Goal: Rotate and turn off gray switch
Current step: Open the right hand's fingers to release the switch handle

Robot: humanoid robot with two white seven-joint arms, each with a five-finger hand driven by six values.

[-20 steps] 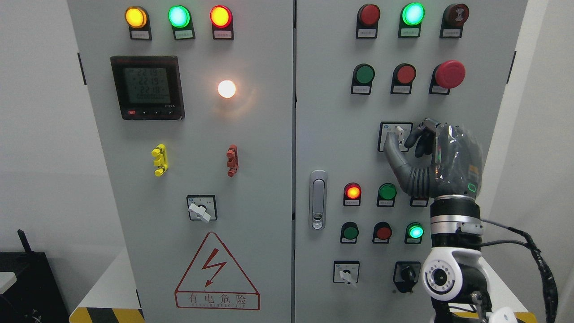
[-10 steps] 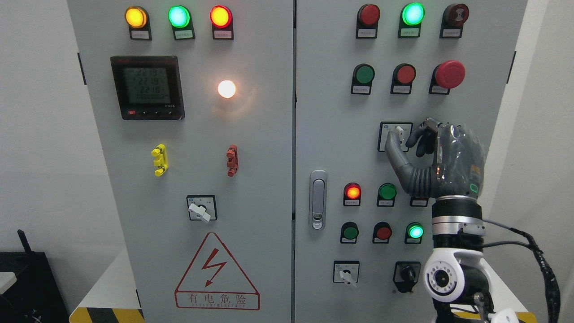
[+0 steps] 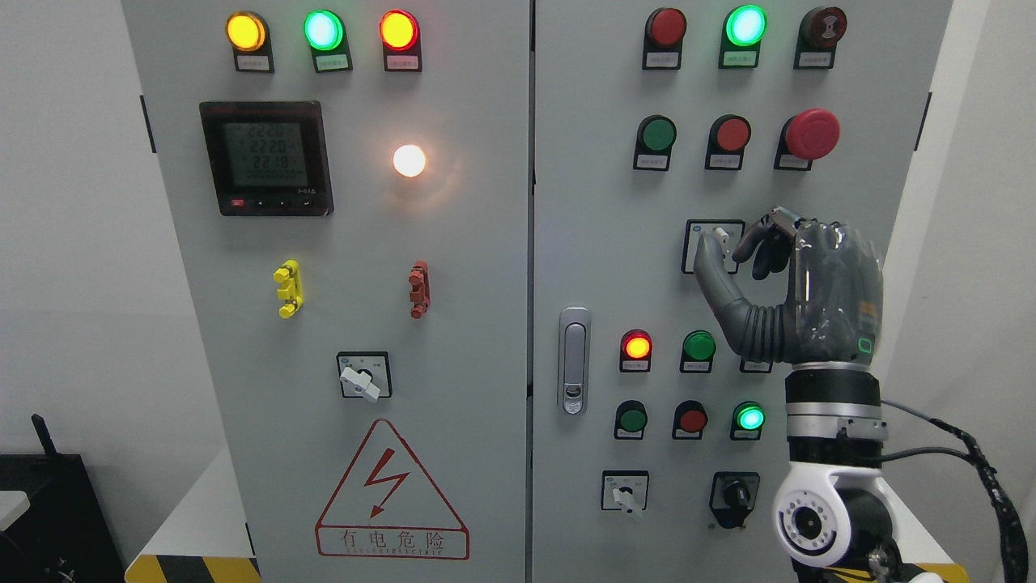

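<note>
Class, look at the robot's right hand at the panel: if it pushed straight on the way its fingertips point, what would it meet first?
The right hand points into the cabinet door, thumb and fingers closed around the gray switch. Going straight on, it would likely press that switch knob first, then its white plate. Depth is unclear, so contact may already exist.

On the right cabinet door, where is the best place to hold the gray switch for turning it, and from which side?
Pinch the small pale lever of the gray switch across its two flat sides, coming straight at the panel. It sticks out from its plate; the right hand already has thumb and fingers on either side.
</note>
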